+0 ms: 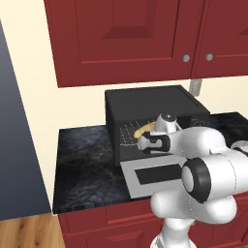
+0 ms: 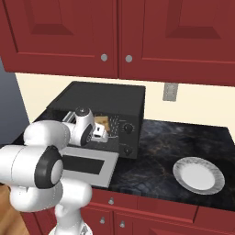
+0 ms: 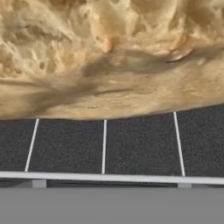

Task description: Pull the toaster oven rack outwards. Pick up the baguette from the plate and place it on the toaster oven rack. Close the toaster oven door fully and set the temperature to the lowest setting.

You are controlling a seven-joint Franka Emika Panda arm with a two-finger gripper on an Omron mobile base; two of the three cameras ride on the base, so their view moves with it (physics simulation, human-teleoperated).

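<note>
The matte-black toaster oven (image 1: pixel 145 99) (image 2: pixel 105 96) stands on the counter with its silver-grey door (image 1: pixel 152 177) (image 2: pixel 87 166) folded down flat. The golden-tan baguette (image 1: pixel 143 131) (image 2: pixel 102 120) (image 3: pixel 109 61) lies on the wire rack (image 1: pixel 127 137) (image 3: pixel 104 148) in the oven's mouth. My gripper (image 1: pixel 147 144) (image 2: pixel 105 134) is right at the loaf, its fingers around it and hidden by it. In the hand view the crust is very close, with rack wires below it. My hand hides part of the rack in both base views.
A white plate (image 2: pixel 198 176) (image 1: pixel 240 144) sits bare on the dark marble counter (image 1: pixel 82 164) right of the oven. Two black knobs (image 2: pixel 127 129) are on the oven's right panel. Red cabinets (image 2: pixel 119 32) hang above. A wall outlet (image 2: pixel 170 92) is behind.
</note>
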